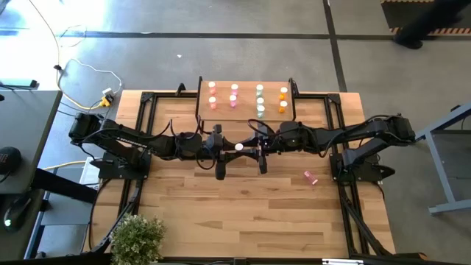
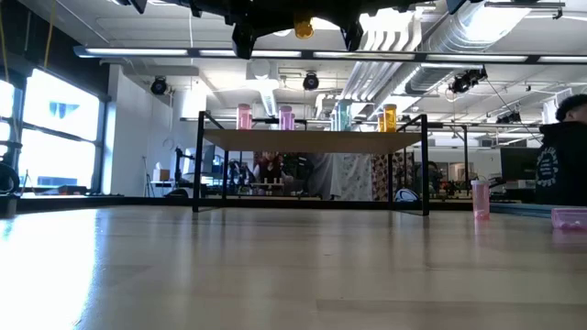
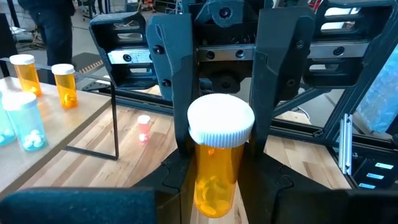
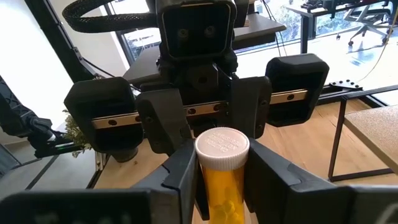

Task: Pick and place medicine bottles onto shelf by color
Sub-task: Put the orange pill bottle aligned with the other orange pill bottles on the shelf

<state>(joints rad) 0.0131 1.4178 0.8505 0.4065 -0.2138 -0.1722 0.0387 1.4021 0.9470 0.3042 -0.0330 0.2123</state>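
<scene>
An orange medicine bottle with a white cap hangs upright in the air over the table's middle, between my two grippers. They point level at each other, my left gripper from the table's left and my right gripper from its right, both shut on the bottle. Behind them stands the shelf on its black legs. Pink bottles stand at its left, pale teal ones right of the middle and orange ones at its right. A pink bottle is on the table, front right. My left gripper pinches the bottle's orange body below the cap between its two fingers, coming level from the table's left. The bottle stands upright, cap up, clear of the table. My right gripper has its two fingers against opposite sides of the same bottle, on the orange body just under the cap. It comes level from the table's right, facing the left gripper.
The shelf's black frame stands just beyond the two grippers. A potted plant sits at the table's near left corner. Bare planks stretch in front of the arms.
</scene>
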